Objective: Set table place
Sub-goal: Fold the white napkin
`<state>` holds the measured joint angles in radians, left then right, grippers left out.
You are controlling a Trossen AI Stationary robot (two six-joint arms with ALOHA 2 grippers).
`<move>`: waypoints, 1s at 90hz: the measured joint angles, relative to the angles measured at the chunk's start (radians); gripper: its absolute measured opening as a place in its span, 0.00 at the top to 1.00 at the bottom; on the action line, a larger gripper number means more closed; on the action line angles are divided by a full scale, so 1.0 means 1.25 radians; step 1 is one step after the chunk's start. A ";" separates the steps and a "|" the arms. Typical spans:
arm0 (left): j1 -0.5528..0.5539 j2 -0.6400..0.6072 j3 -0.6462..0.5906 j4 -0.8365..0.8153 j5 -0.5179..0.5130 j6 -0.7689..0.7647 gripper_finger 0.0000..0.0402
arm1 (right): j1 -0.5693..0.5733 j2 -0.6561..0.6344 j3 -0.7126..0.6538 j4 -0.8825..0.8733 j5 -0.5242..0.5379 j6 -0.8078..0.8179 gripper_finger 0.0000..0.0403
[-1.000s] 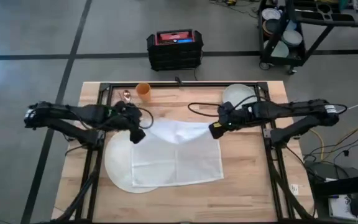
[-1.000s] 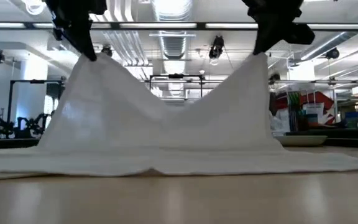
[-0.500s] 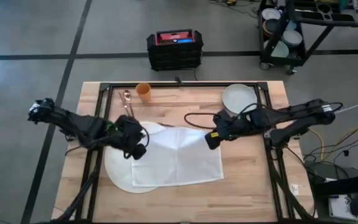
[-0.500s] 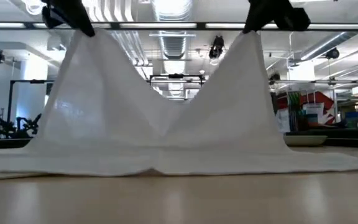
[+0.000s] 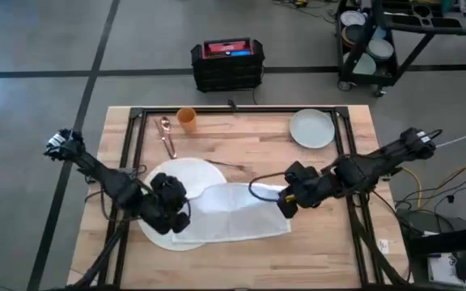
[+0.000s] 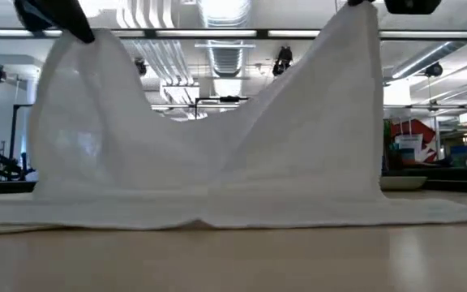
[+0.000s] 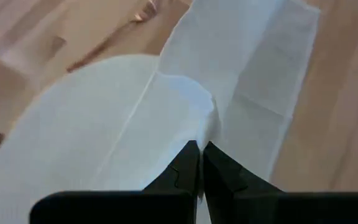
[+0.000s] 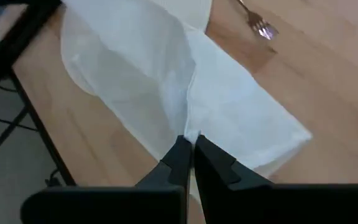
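Both grippers, the left gripper [image 5: 172, 212] and right gripper [image 5: 285, 200], pinch far corners of a white cloth [image 5: 233, 212] lying partly on the round white mat [image 5: 176, 174], mid-fold; next, lowering corners onto the near edge.

2 dark, near-black arms, 6-joint, bulky wrist housings. Black cable loops off the right arm, mid-frame in the high view. Wrist views: matte black tapered fingers [image 7: 219, 177] with notched inner edges.
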<state>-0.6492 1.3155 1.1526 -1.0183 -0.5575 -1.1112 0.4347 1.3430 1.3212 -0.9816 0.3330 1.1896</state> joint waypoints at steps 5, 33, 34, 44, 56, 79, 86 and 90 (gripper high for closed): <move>-0.013 0.005 0.000 -0.009 0.000 -0.001 1.00 | 0.010 0.000 0.000 -0.015 0.008 0.023 1.00; -0.046 0.013 -0.001 -0.175 0.000 -0.028 1.00 | 0.024 0.002 -0.007 -0.132 0.050 0.106 1.00; -0.046 0.013 -0.001 -0.181 0.000 -0.029 1.00 | 0.024 0.002 -0.008 -0.137 0.050 0.108 1.00; -0.046 0.003 -0.001 -0.246 -0.002 -0.040 1.00 | 0.024 0.002 -0.013 -0.156 0.055 0.112 1.00; -0.046 -0.006 -0.003 -0.312 -0.013 -0.042 1.00 | 0.022 0.002 -0.016 -0.157 0.086 0.139 1.00; -0.046 -0.036 -0.019 -0.368 -0.053 -0.059 1.00 | 0.013 0.002 -0.017 -0.190 0.108 0.160 1.00; -0.046 -0.044 -0.026 -0.368 -0.058 -0.066 1.00 | 0.013 0.002 -0.017 -0.190 0.108 0.160 1.00; -0.046 -0.044 -0.027 -0.367 -0.059 -0.071 1.00 | 0.013 0.002 -0.017 -0.190 0.108 0.162 1.00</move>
<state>-0.7063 1.2601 1.1188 -1.4776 -0.6315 -1.1994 0.4511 1.3457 1.2995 -1.2190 0.4679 1.3926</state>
